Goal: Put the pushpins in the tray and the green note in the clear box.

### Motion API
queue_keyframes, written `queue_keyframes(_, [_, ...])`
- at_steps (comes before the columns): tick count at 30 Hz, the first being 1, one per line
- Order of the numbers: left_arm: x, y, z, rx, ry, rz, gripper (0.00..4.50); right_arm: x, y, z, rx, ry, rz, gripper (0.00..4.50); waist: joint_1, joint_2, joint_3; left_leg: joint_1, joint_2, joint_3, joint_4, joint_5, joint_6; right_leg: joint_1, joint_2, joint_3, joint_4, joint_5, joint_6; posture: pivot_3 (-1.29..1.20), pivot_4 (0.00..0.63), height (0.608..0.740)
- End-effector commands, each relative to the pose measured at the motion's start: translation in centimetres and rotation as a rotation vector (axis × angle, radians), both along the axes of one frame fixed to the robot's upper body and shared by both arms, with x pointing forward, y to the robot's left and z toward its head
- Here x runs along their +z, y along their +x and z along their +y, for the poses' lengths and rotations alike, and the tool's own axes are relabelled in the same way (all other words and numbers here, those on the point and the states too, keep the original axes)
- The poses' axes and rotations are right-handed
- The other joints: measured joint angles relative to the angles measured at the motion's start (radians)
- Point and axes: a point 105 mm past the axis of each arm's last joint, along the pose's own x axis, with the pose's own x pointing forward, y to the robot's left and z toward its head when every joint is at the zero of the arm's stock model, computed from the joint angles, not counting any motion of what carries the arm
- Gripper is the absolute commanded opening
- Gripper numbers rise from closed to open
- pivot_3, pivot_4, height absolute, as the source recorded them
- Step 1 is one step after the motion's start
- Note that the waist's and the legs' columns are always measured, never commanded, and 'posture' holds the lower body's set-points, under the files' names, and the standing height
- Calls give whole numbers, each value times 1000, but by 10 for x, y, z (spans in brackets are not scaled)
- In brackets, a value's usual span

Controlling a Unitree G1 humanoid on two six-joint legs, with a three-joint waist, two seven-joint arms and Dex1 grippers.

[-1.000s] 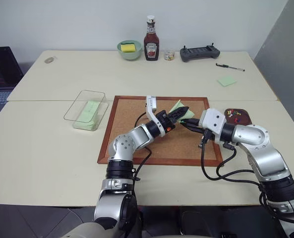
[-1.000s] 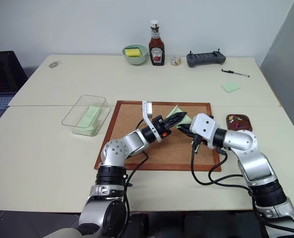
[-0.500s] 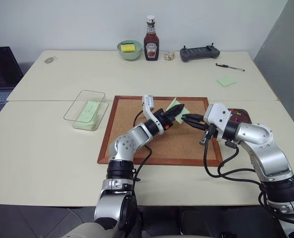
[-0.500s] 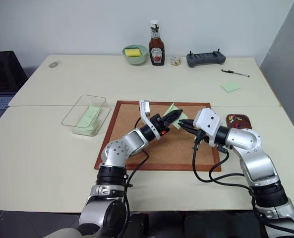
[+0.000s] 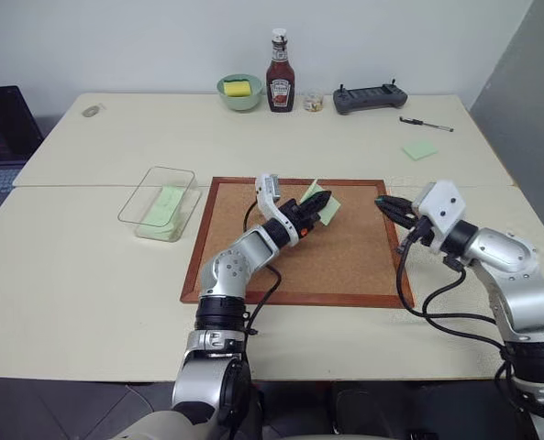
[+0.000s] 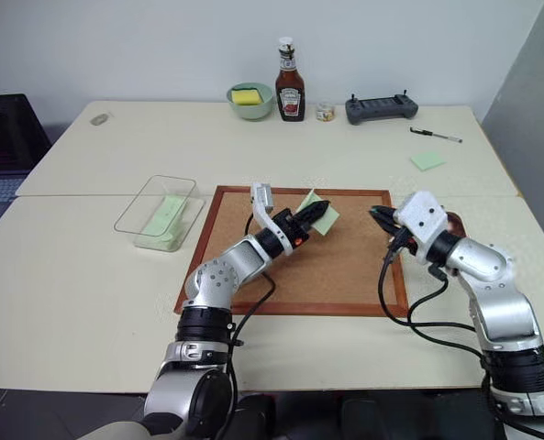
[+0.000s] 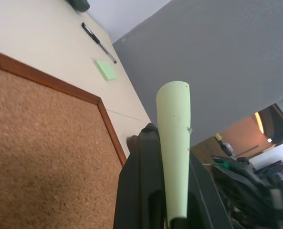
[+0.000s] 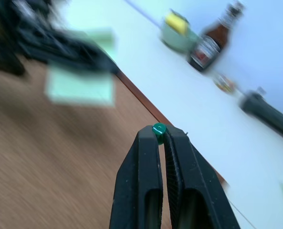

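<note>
Left gripper [image 5: 319, 200]: we find its fingers closed on the green note [image 5: 319, 203], which is lifted clear of the cork board [image 5: 345, 266] near the centre of the frame, above the board's upper middle.

Right gripper [image 5: 382, 201]: its fingers are closed on a green pushpin [image 8: 158, 129], whose head shows at the fingertips in the right wrist view.

Change observed: a second ago the two grippers met over the board's upper right, with the right fingers at the note. The right gripper has since swung out to the board's right edge, and the left gripper has drawn the note a little to the left.

Meaning for the task: we judge the pin is now freed from the note, so each item can go its own way.

Tray [image 6: 452, 220]: it sits at centre right of the frame, just behind the right gripper's body and largely hidden by it. The pin has a short way to travel.

Clear box [image 5: 159, 202]: it stands at centre left, just off the board's left edge, with a pale green slip [image 5: 164, 202] already inside. The held note is well apart from it.

Remaining: neither the pin nor the note has been deposited yet.
</note>
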Motion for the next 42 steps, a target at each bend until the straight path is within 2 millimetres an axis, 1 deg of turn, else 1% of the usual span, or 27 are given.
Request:
queue_keyframes(1, [12, -7, -2, -8, 40, -76, 26, 4, 4, -34, -148, -60, -53, 0, -1, 0, 0, 0, 0, 0, 0, 0, 0, 0, 0, 0, 0, 0, 0, 0, 150, 740])
queue_keyframes(5, [10, -10, -2, -5, 66, -87, 26, -10, 9, -65, -290, -99, -12, 0, 0, 0, 0, 0, 0, 1, 0, 0, 0, 0, 0, 1, 0, 0, 0, 0, 150, 740])
queue_keyframes(8, [9, -10, -4, -6, 72, -90, 26, -19, 16, -80, -361, -134, 24, 0, -1, 0, 0, 0, 0, 1, 0, 0, 0, 0, 0, 1, 0, 0, 0, 0, 150, 740])
queue_keyframes(9, [10, -10, -5, -9, 75, -94, 26, -19, 19, -84, -386, -146, 19, 0, -1, 0, 0, 1, 0, 1, 0, 0, 0, 0, 0, 1, 0, 0, 0, 0, 150, 740])
queue_keyframes(12, [10, -11, -8, -17, 80, -99, 26, -19, 28, -90, -405, -180, 5, 0, -2, 0, 0, 1, 0, 2, 0, 0, 0, 0, 0, 1, 0, 0, 0, 0, 150, 740])
queue_keyframes(18, [10, -12, -10, -24, 85, -103, 26, -26, 42, -93, -406, -198, 21, 0, -1, 0, 0, 1, 0, 2, 0, 0, 0, 0, 0, 2, 0, 0, 0, 0, 150, 740])
queue_keyframes(19, [10, -12, -10, -24, 85, -103, 0, -27, 43, -94, -407, -198, 23, 571, -1, 0, 0, 1, 0, 2, 0, 0, 0, 0, 0, 1, 0, 0, 0, 0, 150, 740])
queue_keyframes(20, [10, -12, -10, -23, 85, -103, 0, -28, 44, -94, -406, -197, 25, 600, 0, 0, 0, 0, 0, 2, 0, 0, 0, 0, 0, 1, 0, 0, 0, 0, 150, 740])
queue_keyframes(21, [10, -12, -9, -22, 84, -103, 0, -29, 45, -94, -405, -194, 27, 825, 0, 0, 0, 0, 0, 3, 0, 0, 0, 0, 0, 1, 0, 0, 0, 0, 150, 740])
queue_keyframes(22, [10, -12, -9, -21, 84, -102, 0, -29, 45, -94, -406, -193, 27, 1149, 0, 0, 0, 0, 0, 3, 0, 0, 0, 0, 0, 1, 0, 0, 0, 0, 150, 740])
queue_keyframes(23, [10, -12, -8, -20, 84, -102, 0, -29, 46, -94, -406, -193, 26, 1277, 0, 0, 0, 0, 0, 3, 0, 0, 0, 0, 0, 1, -1, 0, 0, 0, 150, 740])
queue_keyframes(27, [9, -12, -7, -16, 86, -100, 0, -23, 46, -92, -402, -180, 9, 2219, -1, 0, 0, 0, 0, 3, 0, 0, 0, 0, 0, 1, -1, 0, 0, 0, 150, 740])
queue_keyframes(30, [9, -11, -7, -15, 87, -100, 0, -15, 44, -92, -401, -161, -13, 2943, -1, 0, 0, 0, 0, 3, 0, 0, 0, 0, 0, 1, -1, 0, 0, 0, 150, 740])
queue_keyframes(31, [9, -11, -7, -14, 87, -101, 0, -11, 43, -93, -404, -150, -25, 3249, -1, 0, 0, 0, 0, 3, 0, 0, 0, 0, 0, 1, -1, 0, 0, 0, 150, 740])
queue_keyframes(34, [12, -9, -6, -5, 87, -107, 0, 2, 38, -92, -390, -103, -48, 3752, -1, 0, 0, 0, 0, 3, 0, 0, 0, 0, 0, 2, 0, 0, 0, 0, 150, 740])
queue_keyframes(35, [14, -8, -5, 3, 90, -115, 0, 5, 36, -87, -357, -82, -46, 3977, 0, 0, 0, 0, 0, 3, 0, 0, 0, 0, 0, 1, -1, 0, 0, 0, 150, 740])
queue_keyframes(36, [17, -8, -3, 9, 99, -130, 0, 8, 34, -82, -322, -68, -40, 4107, 0, 0, 0, 0, 0, 3, 0, 0, 0, 0, 0, 1, -1, 0, 0, 0, 150, 740])
queue_keyframes(37, [20, -8, -2, 13, 113, -149, 0, 9, 32, -75, -282, -62, -34, 4107, -1, 0, 0, 0, 0, 3, 0, 0, 0, 0, 0, 1, -1, 0, 0, 0, 150, 740])
queue_keyframes(38, [24, -8, 1, 27, 139, -175, 0, 12, 28, -64, -220, -42, -29, 4107, -1, 0, 0, 0, 1, 3, 0, 0, 0, 0, 0, 1, -1, 0, 0, 0, 150, 740])
queue_keyframes(41, [38, -4, 20, 108, 225, -238, 0, 22, 18, -30, -53, 31, -27, 4107, -7, 0, 1, 0, 1, 3, 0, 0, 0, 0, 0, 1, -1, 0, 0, 0, 150, 740])
queue_keyframes(42, [43, -2, 30, 146, 267, -260, 0, 25, 15, -19, -1, 67, -20, 4107, -8, 0, 1, 0, 2, 3, 0, 0, 0, 0, 0, 1, -1, 0, 0, 0, 150, 740])
